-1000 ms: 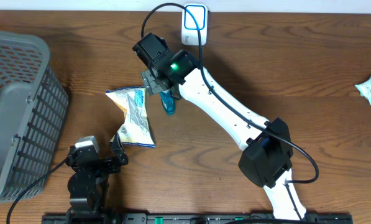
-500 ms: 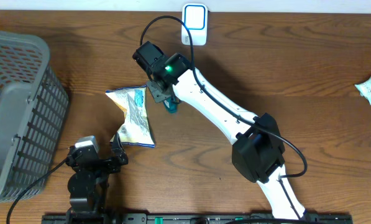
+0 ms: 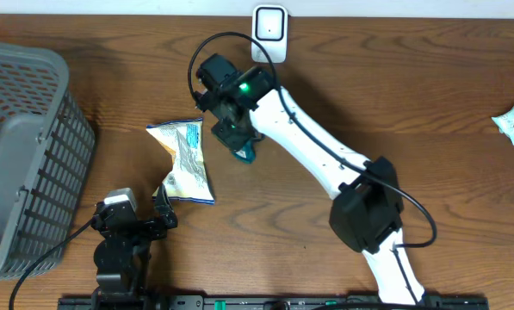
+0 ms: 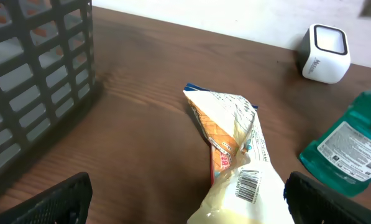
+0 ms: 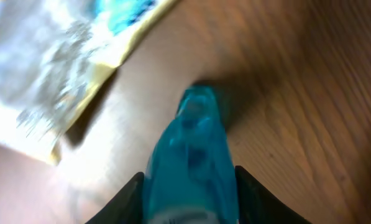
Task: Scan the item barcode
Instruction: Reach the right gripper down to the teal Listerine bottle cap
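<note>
My right tool clamps the teal bottle near the scanner, on its side toward me. The left tool sits wide. This looks like the grasp step; next I'd turn the label toward the scanner.

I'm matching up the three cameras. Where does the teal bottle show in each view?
Overhead: teal bottle left of centre, under the end of the white arm.
Left wrist: at the right edge, white label facing up.
Right wrist: bottom centre, close up.
Shared landmark: the snack bag, to the bottle's left in every view.
</note>
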`<state>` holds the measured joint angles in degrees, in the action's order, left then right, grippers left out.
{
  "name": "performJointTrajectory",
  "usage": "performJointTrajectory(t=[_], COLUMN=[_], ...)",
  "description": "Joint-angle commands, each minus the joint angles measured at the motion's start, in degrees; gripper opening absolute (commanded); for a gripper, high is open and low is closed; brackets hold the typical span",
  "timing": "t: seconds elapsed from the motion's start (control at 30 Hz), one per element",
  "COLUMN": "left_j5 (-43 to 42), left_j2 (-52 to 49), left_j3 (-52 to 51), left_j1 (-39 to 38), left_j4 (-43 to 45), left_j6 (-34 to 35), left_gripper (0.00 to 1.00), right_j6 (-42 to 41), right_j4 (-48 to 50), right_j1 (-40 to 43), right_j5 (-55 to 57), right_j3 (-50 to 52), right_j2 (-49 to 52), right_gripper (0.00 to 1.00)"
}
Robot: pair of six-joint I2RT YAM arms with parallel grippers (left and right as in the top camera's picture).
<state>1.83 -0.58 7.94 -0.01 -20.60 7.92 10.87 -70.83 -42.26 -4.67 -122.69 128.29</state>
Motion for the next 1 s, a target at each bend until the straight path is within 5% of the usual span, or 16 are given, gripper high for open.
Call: performJointTrajectory(t=[0.0, 0.2, 0.43, 0.57, 0.7, 0.83, 0.97], left_j5=[0.09, 0.09, 0.09, 0.09, 0.09, 0.09, 0.09], left_j2=[0.35, 0.35, 0.35, 0.35, 0.35, 0.35, 0.35], left_j3=[-0.13, -0.13, -0.13, -0.13, -0.13, -0.13, -0.13], left_j1=[0.33, 0.33, 0.33, 0.33, 0.33, 0.33, 0.33], left_j4=[0.07, 0.07, 0.07, 0.07, 0.07, 0.07, 0.07], left_j6=[0.55, 0.52, 0.55, 0.55, 0.55, 0.55, 0.55], left_gripper=[0.98, 0.97, 0.98, 0.98, 0.98, 0.98, 0.97], right_j6=[11.67, 15.52, 13.99, 6.29, -3.98, -32.52, -38.58], right_j4=[-1.99, -4.55, -3.28, -3.56, -5.22, -5.97, -8.63], right_j1=[1.81, 3.21, 3.21, 3.19, 3.19, 3.28, 2.99], right_j5=[-10.21, -14.12, -14.01, -13.68, -12.68, -1.73, -0.90], right_j3=[-0.04, -0.02, -0.04, -2.73, -9.90, -13.14, -12.02], right_j2=[-4.22, -3.87, -3.87, -5.03, -8.04, -11.06, -10.45], right_gripper=[0.39, 0.44, 0.73, 0.99, 0.99, 0.99, 0.99])
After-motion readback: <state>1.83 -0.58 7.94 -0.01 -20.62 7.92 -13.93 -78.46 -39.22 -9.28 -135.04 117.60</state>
